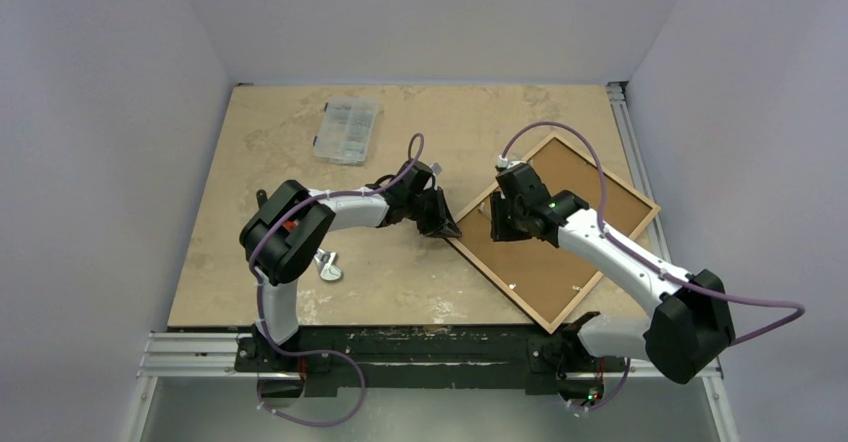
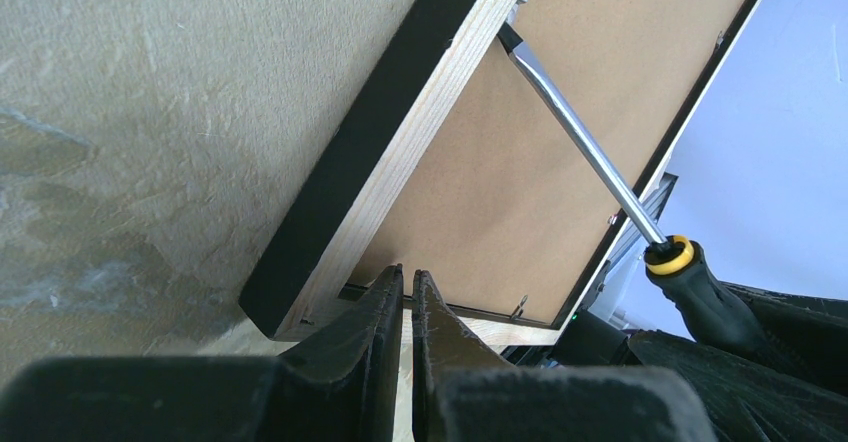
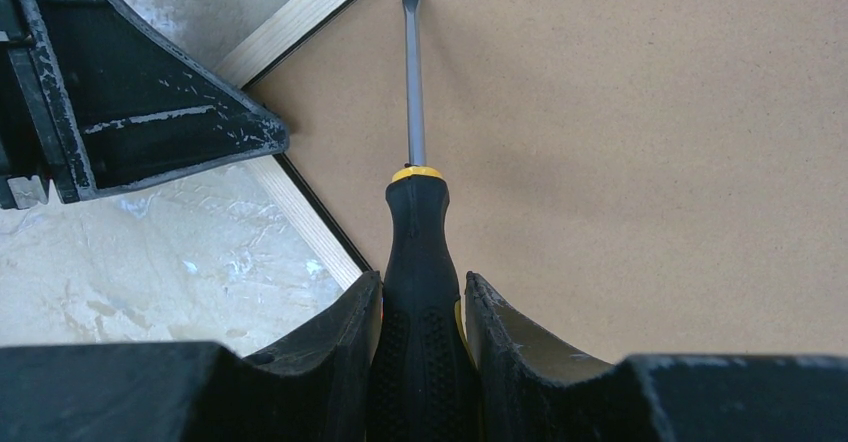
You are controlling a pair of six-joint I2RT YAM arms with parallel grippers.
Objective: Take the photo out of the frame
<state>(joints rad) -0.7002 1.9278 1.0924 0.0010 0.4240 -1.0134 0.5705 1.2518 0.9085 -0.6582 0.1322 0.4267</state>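
You have pale, raw-looking wood along the edge of the frame (image 2: 420, 132), matt black outside it, and a matt brown fibreboard backing (image 3: 650, 162). The screwdriver (image 3: 418, 222) shows a glossy metal shaft and a black, textured rubbery handle. The table (image 1: 270, 152) looks pale, mottled and rough.

Left arm (image 1: 330, 207): base at lower left of the top view, elbow folded, forearm running right toward centre. Left gripper (image 1: 438, 218): tips point right and downward; the wrist view shows the jaws drawn almost together, only a thin slit between them.

Right arm (image 1: 620, 257): base at lower right, forearm reaching up-left. Right gripper (image 1: 500, 220): jaws clamped on the black handle of a screwdriver (image 3: 420, 252).
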